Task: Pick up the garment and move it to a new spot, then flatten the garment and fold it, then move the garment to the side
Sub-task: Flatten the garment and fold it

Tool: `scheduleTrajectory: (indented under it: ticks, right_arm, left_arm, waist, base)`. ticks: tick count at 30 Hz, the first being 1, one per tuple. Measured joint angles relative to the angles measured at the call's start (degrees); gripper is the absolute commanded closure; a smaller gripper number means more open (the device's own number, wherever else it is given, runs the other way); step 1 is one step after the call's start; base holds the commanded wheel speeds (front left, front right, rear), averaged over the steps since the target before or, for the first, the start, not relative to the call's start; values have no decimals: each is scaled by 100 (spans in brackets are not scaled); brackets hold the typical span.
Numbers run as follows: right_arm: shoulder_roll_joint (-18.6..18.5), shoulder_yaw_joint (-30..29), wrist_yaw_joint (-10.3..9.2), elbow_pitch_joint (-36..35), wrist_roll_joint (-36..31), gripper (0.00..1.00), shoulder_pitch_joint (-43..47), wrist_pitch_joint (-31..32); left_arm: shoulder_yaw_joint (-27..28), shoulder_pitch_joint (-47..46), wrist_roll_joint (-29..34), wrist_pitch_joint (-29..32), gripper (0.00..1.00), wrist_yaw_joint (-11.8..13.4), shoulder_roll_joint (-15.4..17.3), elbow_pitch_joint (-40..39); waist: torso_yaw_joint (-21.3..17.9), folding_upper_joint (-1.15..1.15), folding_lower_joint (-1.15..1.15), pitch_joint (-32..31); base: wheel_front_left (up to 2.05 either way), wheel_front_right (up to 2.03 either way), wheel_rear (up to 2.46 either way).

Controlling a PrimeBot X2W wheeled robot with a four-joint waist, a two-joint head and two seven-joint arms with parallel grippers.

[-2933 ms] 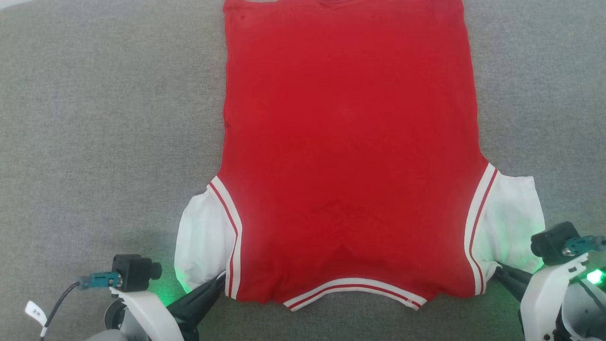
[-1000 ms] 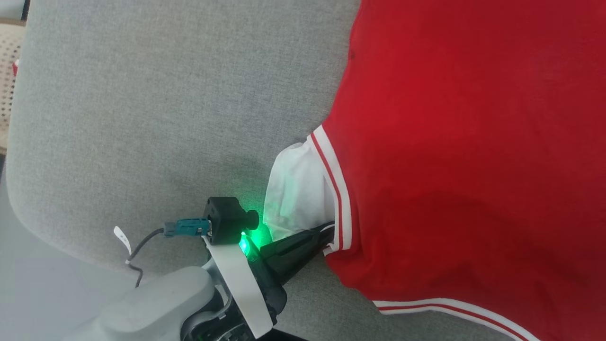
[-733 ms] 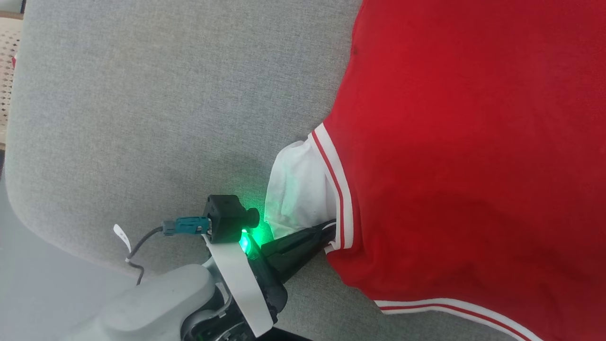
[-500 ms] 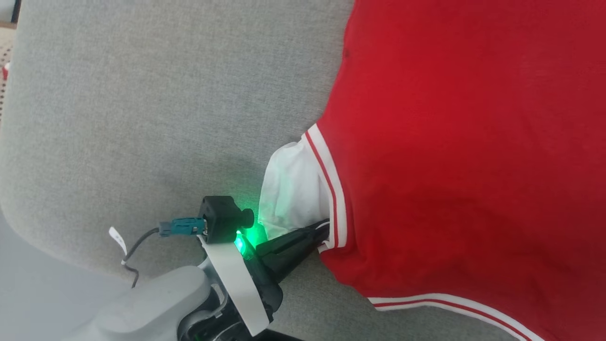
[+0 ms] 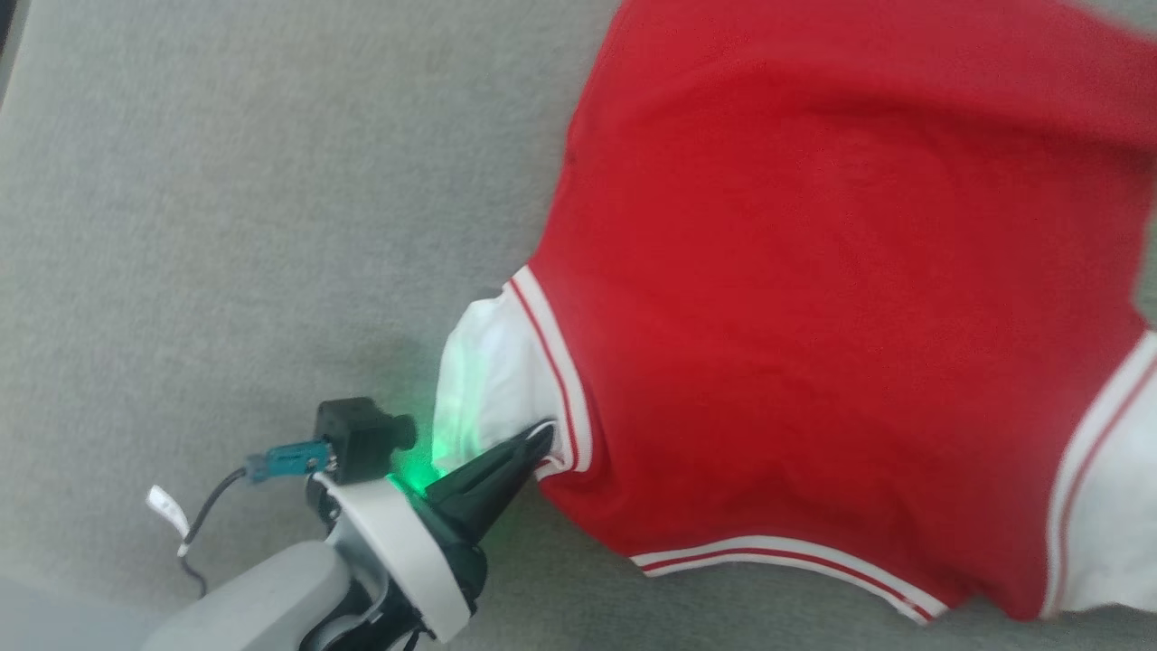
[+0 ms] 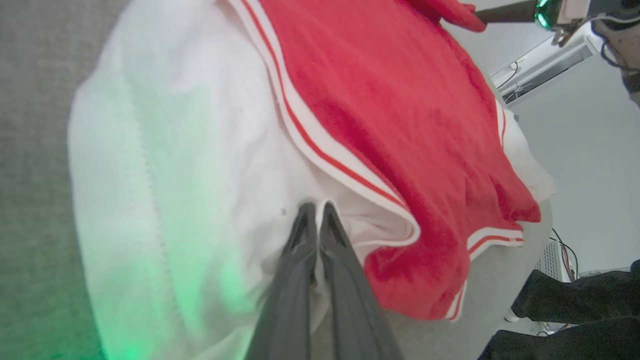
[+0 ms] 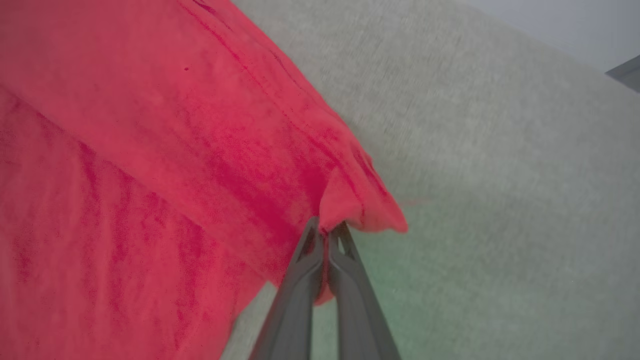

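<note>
The red garment [image 5: 813,316] lies spread on grey upholstery with its plain side up, so no lettering shows. My left gripper [image 5: 540,436] is shut on the garment where the white left sleeve [image 5: 479,380] meets the striped armhole trim. The left wrist view shows its tips [image 6: 317,206] pinching that white fold. My right gripper [image 7: 327,227] is shut on a red corner of the garment [image 7: 125,150] and holds it lifted off the surface. The same right gripper [image 6: 482,16] appears far across the cloth in the left wrist view. The other white sleeve [image 5: 1112,506] lies at the right edge.
The grey upholstered surface [image 5: 226,226] stretches wide to the left of the garment, and its near edge meets pale floor at the lower left [image 5: 36,624]. A person's dark legs [image 6: 575,310] and a white unit [image 6: 545,60] stand beyond the surface.
The head camera has swung, sliding the whole picture left and bringing the other white sleeve into view. My left gripper keeps the same hold at the armhole trim.
</note>
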Motion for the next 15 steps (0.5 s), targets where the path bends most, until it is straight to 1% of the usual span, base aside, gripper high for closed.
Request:
scheduleTrajectory:
  ticks: [1,2,7,11,15]
  right_arm:
    - [-44,-16,0,-209,70,100,320,-37]
    - [-44,-16,0,-209,70,100,320,-37]
    - [-73,-215,0,-1107,265,100,1874,-154]
    - [133,-390,0,-1756,218,100,2960,-178]
    - [391,-488,-1,-2302,79,100,3872,-16]
  left_arm:
    - [66,73,8,1,100,13,14,7]
    - [66,73,8,1,100,13,14,7]
    - [435,444,14,7,100,15,114,49]
    - [744,701,49,7,100,15,125,100]
    - [956,896,155,7,100,15,130,158]
  waist:
    - [-53,0,0,-82]
    - [-53,0,0,-82]
    - [-310,0,0,-432]
    - [-511,0,0,-645]
    - [-666,0,0,-808]
  base:
    - [0,0,0]
    - [0,0,0]
    - [0,0,0]
    - [0,0,0]
    - [0,0,0]
